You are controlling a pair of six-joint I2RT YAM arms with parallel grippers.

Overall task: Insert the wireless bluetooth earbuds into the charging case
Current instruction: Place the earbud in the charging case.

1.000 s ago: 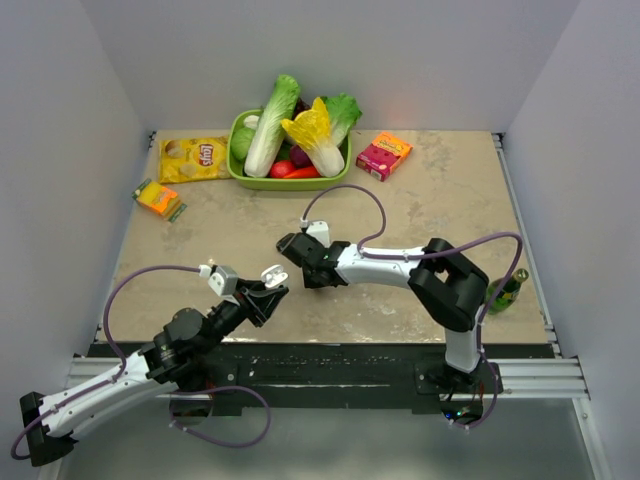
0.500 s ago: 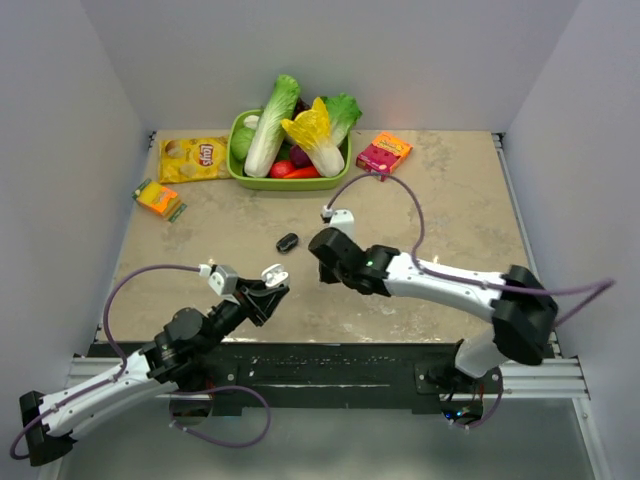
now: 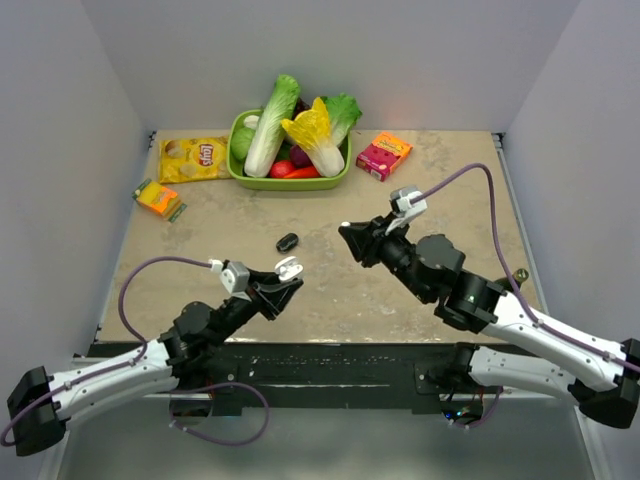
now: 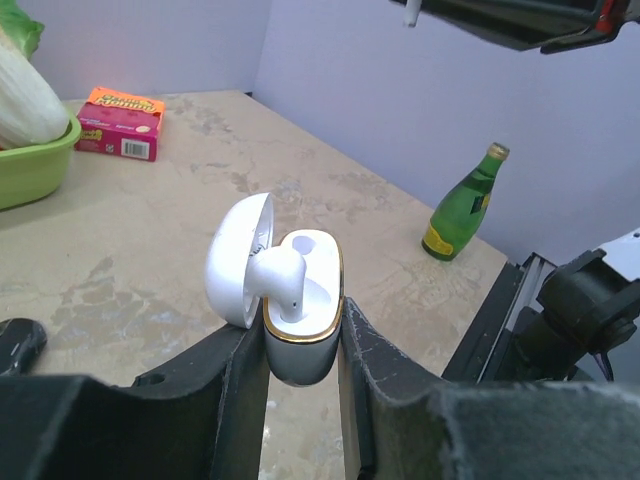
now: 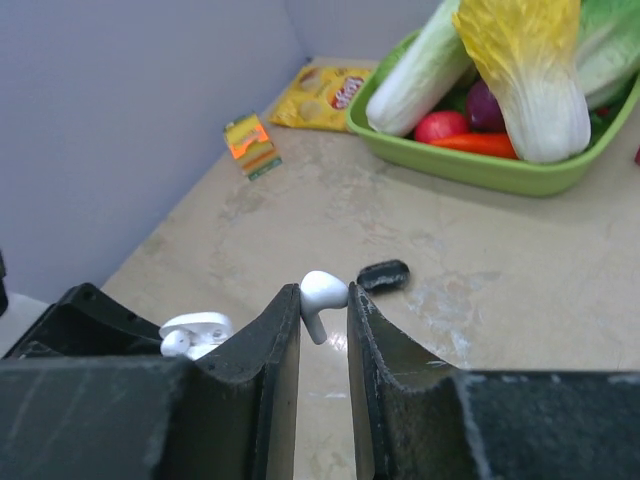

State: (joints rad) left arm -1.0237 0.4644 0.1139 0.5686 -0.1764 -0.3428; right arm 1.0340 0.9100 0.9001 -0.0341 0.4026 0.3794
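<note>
The left gripper [image 4: 300, 345] is clenched on the charging case [image 4: 303, 345], its two fingers pressing the lower shell from either side and holding it above the table [image 4: 150, 250]. The case's lid [image 4: 237, 262] is hinged open to the left. One earbud [image 4: 279, 277] stands in the well nearer the lid, and the well beside it shows as an open hollow.

The right gripper [image 5: 322, 305] grasps the second earbud [image 5: 323, 293] between its fingertips, rounded head up and stem pointing down, also off the table. In the top view the two grippers are apart, the right gripper [image 3: 348, 232] farther from the bases than the left gripper [image 3: 285, 288].

A small dark capsule-shaped object [image 3: 288, 241] lies on the table just beyond the left gripper. At the far edge sit a green basket [image 3: 290, 181] of vegetables, a yellow chip bag [image 3: 193, 158], an orange packet [image 3: 158, 198] and a pink box [image 3: 384, 155]. A green bottle [image 4: 462, 205] stands near the right edge.
</note>
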